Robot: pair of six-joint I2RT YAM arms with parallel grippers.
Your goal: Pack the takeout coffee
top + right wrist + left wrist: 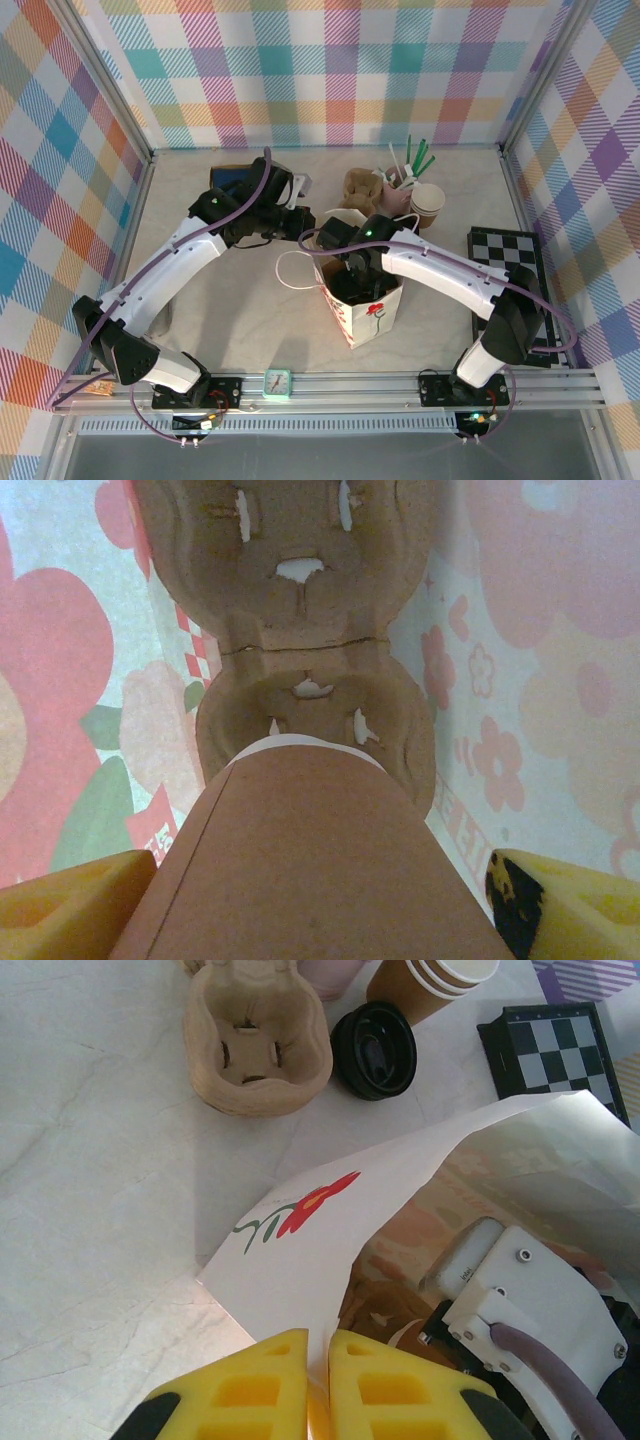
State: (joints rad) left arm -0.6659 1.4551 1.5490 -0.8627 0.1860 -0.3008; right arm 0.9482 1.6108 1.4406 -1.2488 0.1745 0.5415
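From above, the paper bag (pixel 372 312) stood open mid-frame on the worktop (pixel 240 320), with the left arm (pixel 170 265) at its upper rim and the right arm (pixel 440 265) dipping inside. In the left wrist view, the left end effector (pixel 308 1380), at the bottom edge, was closed on the bag's rim. A spare tray (pixel 255 1045) and a loose lid (pixel 375 1050) lay along the top. In the right wrist view, the right end effector (pixel 320 870) gripped the coffee cup (pixel 300 800) inside the bag, its base at the near socket of the cup tray (pixel 300 630). The cup's lid was hidden. Seating, release and withdrawal looked left to do.
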